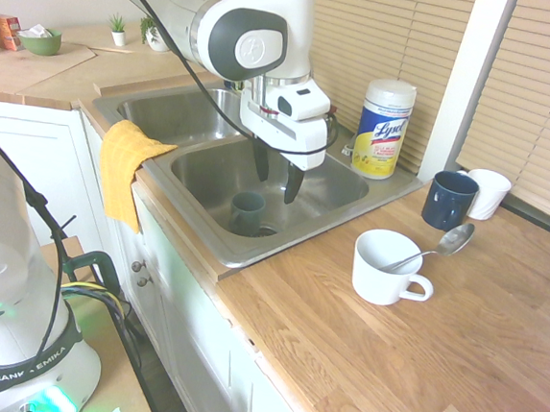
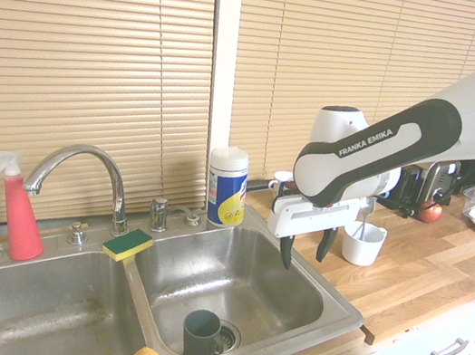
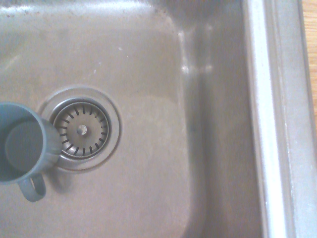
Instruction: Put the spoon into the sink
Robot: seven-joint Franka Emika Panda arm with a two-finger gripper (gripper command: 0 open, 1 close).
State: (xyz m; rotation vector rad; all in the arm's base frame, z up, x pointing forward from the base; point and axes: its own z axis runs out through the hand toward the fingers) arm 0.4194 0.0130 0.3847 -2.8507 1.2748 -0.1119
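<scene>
Black-fingered and empty, the gripper (image 1: 275, 179) is hanging wide open over the sink (image 1: 215, 249)'s near basin. Beyond the basin's rim, the spoon (image 1: 441, 246) is leaning in a white mug (image 1: 386, 267) on the wooden counter (image 1: 415, 363), handle down, bowl pointing away from the arm.

Wood counter (image 1: 360, 339) carries, near sink (image 1: 215, 255): white mug (image 1: 385, 267) w/ spoon (image 1: 442, 246) leaning in it, navy mug (image 1: 448, 199), 2nd white mug (image 1: 489, 193) just beside it, wipes tub (image 1: 383, 129) on sink rim.

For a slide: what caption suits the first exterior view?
Open hand above steel sink; silver metal spoon rests in white mug.
</scene>
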